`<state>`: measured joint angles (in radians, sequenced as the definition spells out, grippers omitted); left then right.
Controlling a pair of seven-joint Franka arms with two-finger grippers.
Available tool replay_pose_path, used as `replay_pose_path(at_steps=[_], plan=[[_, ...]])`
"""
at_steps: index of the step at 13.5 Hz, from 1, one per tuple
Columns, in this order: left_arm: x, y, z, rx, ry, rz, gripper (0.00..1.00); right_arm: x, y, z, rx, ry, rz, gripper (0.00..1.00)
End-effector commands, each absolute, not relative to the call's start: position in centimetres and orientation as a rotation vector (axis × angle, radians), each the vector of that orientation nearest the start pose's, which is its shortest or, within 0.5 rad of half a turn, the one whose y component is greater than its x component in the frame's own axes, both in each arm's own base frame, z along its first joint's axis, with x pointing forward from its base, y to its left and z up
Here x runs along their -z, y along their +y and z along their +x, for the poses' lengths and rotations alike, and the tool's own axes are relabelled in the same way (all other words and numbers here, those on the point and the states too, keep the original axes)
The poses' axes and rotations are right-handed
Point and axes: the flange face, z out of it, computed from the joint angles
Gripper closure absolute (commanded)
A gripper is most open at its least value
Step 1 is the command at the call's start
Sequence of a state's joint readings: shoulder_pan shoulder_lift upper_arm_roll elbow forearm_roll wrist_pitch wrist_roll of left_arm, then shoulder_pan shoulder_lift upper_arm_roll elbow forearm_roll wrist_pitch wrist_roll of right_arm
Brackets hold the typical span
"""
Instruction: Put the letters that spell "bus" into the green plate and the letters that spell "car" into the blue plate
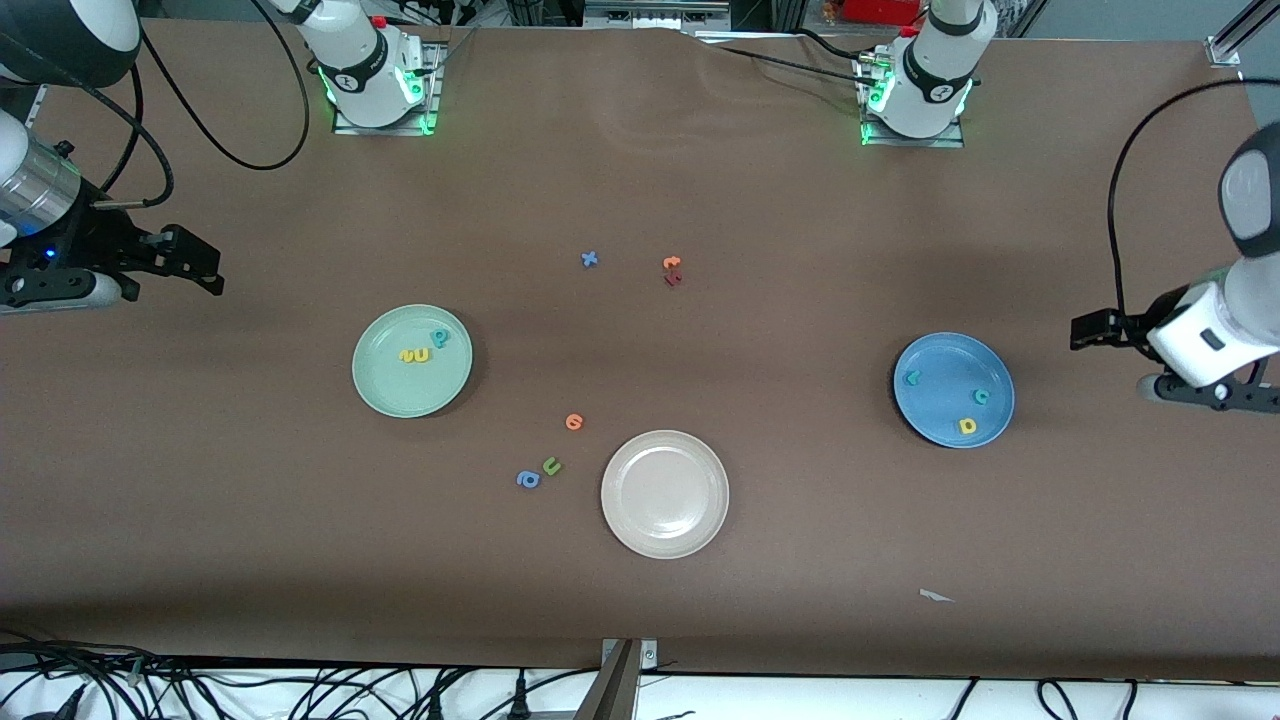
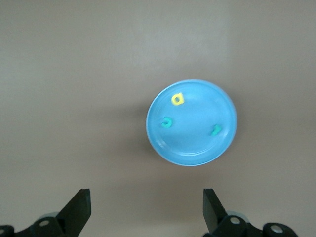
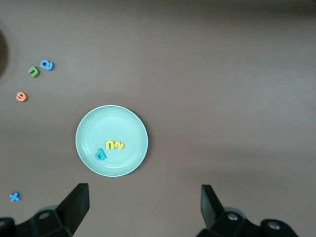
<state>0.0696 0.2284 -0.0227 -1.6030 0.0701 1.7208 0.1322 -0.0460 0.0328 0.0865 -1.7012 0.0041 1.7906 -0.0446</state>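
Observation:
The green plate (image 1: pixel 400 395) lies toward the right arm's end of the table. In it are a teal b (image 1: pixel 438 338) and a yellow u (image 1: pixel 421 354) touching a yellow s (image 1: pixel 407 355). The blue plate (image 1: pixel 940 405) lies toward the left arm's end and holds a teal r (image 1: pixel 911 378), a teal c (image 1: pixel 981 396) and a yellow a (image 1: pixel 967 426). My right gripper (image 3: pixel 144 195) hangs open and empty over bare table beside the green plate (image 3: pixel 118 118). Over bare table beside the blue plate (image 2: pixel 197 143), my left gripper (image 2: pixel 146 197) is open and empty too.
A beige-white plate (image 1: pixel 665 515) sits nearer the front camera, between the two plates. Loose letters lie around: orange (image 1: pixel 574 421), olive u (image 1: pixel 551 465), blue a (image 1: pixel 527 479), blue x (image 1: pixel 589 259), orange (image 1: pixel 672 263) and dark red (image 1: pixel 673 278). A white scrap (image 1: pixel 935 596) lies near the front edge.

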Motion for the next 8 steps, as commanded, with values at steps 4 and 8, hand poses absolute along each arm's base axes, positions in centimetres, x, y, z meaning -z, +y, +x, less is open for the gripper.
replay_pose_path(at_steps=[4, 8], plan=[[-56.0, -1.1, 58.8, -0.01, 0.163, -3.128, 0.0, -56.8, 2.3, 58.1, 0.096, -0.153, -3.131, 0.0], [-56.0, -1.2, 58.5, 0.005, 0.145, -3.15, 0.0, -56.8, 2.3, 58.1, 0.096, -0.153, -3.131, 0.0]])
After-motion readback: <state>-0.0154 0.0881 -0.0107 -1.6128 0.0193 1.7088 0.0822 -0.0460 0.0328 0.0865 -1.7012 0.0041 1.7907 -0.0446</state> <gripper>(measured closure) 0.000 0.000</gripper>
